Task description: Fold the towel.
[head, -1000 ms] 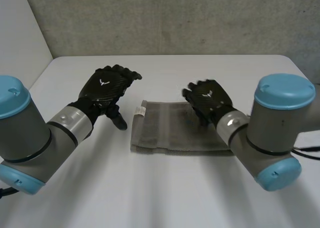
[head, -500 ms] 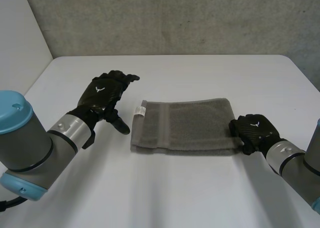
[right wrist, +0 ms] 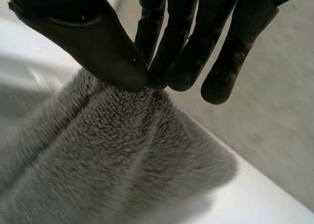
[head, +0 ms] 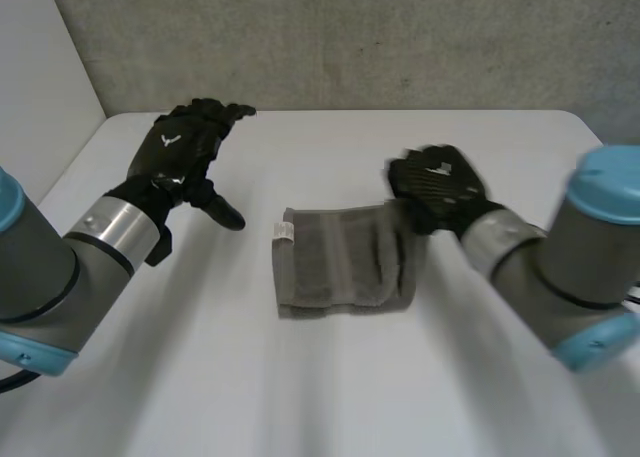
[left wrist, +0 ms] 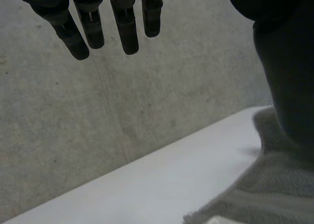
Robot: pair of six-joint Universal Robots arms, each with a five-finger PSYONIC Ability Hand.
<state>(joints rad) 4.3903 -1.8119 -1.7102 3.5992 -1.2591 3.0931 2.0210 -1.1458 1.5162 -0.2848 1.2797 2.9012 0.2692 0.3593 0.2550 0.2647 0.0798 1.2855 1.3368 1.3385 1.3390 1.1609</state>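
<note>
A grey towel (head: 335, 267) lies in the middle of the white table, with a white label (head: 285, 230) at its left end. My right hand (head: 435, 182) pinches the towel's right end between thumb and fingers and holds it lifted, drawn over towards the left. In the right wrist view the thumb (right wrist: 93, 37) and fingertips (right wrist: 164, 67) meet on a bunched ridge of the towel (right wrist: 113, 150). My left hand (head: 180, 147) hovers above the table left of the towel, open with fingers (left wrist: 98, 23) straight and holding nothing. Beside its thumb (left wrist: 287, 72) lies the towel's edge (left wrist: 265, 185).
The white table (head: 300, 397) stretches wide around the towel. A grey wall (head: 350, 37) rises behind its far edge. My left forearm (head: 60, 267) and right forearm (head: 560, 277) reach in over the near corners.
My right hand left the towel's middle, went to its right end, closed on it and carried it up and leftward, so the towel looks shorter. My left hand drew back and away to the left.
</note>
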